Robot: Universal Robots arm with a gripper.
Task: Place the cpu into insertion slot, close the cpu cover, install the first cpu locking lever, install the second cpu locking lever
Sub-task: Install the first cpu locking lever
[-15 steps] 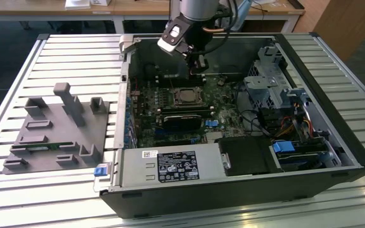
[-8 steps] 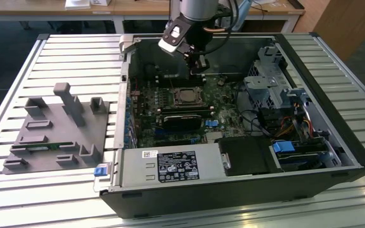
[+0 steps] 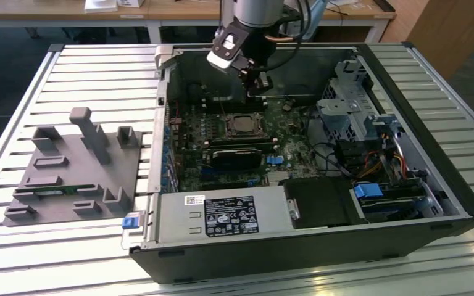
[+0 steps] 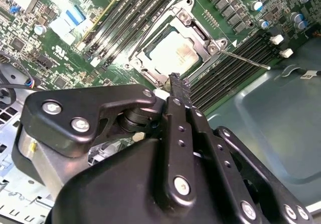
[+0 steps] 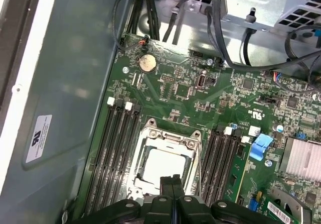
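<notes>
One small pale silvery-grey square cpu lies under the dark-silver square metal cover frame. My black pincer hangs clenched, empty, just above; if it came down crooked, I think it could scratch them.

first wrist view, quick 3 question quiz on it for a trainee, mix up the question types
1. True or false: the cpu shows through the window of the cpu cover, which lies flat on the board.
2. The jaws of the gripper are: A) wide open, B) shut with nothing between them, C) shut on the cpu.
3. Name the long black parts running along both sides of the cpu cover.

Key: 1 true. 2 B. 3 memory slots.
</notes>
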